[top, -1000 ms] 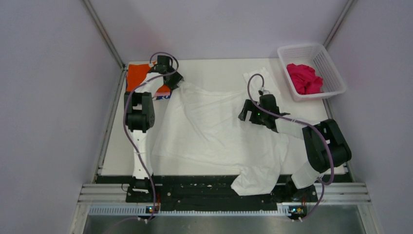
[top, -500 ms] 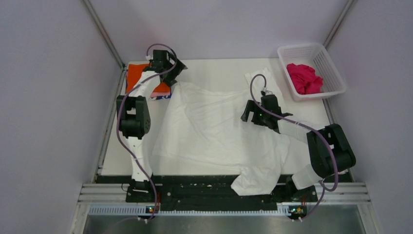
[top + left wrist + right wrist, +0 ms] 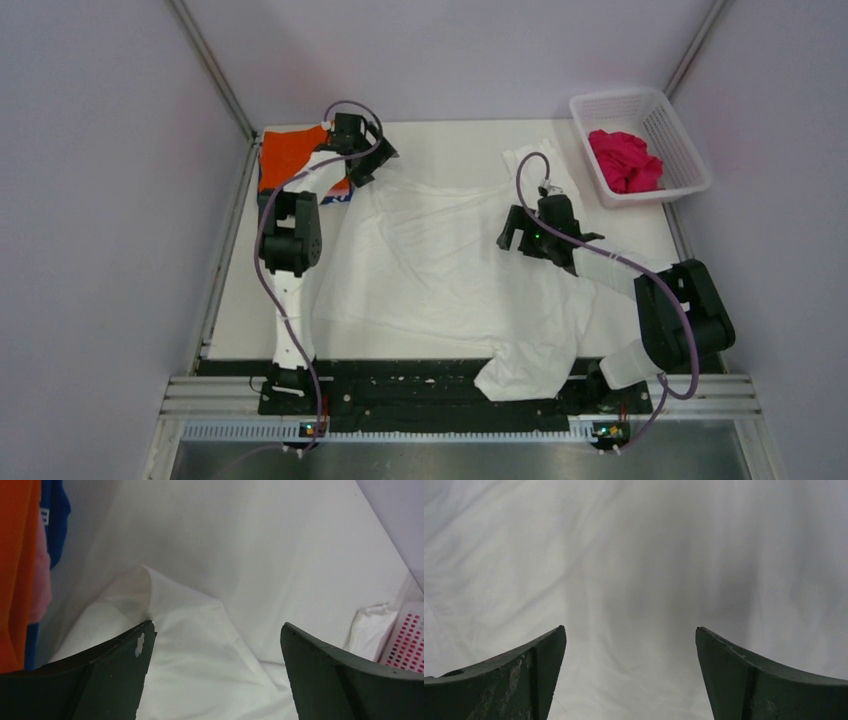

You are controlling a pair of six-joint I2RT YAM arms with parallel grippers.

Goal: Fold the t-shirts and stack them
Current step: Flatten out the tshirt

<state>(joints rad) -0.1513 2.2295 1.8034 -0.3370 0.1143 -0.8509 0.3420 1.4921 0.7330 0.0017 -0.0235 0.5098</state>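
Note:
A large white t-shirt lies spread and wrinkled over the middle of the table, one part hanging over the near edge. My left gripper is open just above its far left corner. In the left wrist view the fingers straddle a raised fold of the white cloth with nothing between them. My right gripper hovers open over the shirt's right half, and only white cloth shows between its fingers. An orange t-shirt lies folded at the far left corner. A magenta t-shirt is bunched in the basket.
The white lattice basket stands at the far right corner, also seen in the left wrist view. Blue and pink cloth edges show beside the orange shirt. Pale lavender walls close in the table on three sides.
My left gripper opened and let go of the white shirt's far left corner, drew back, then shifted right over it. The right arm barely moved.

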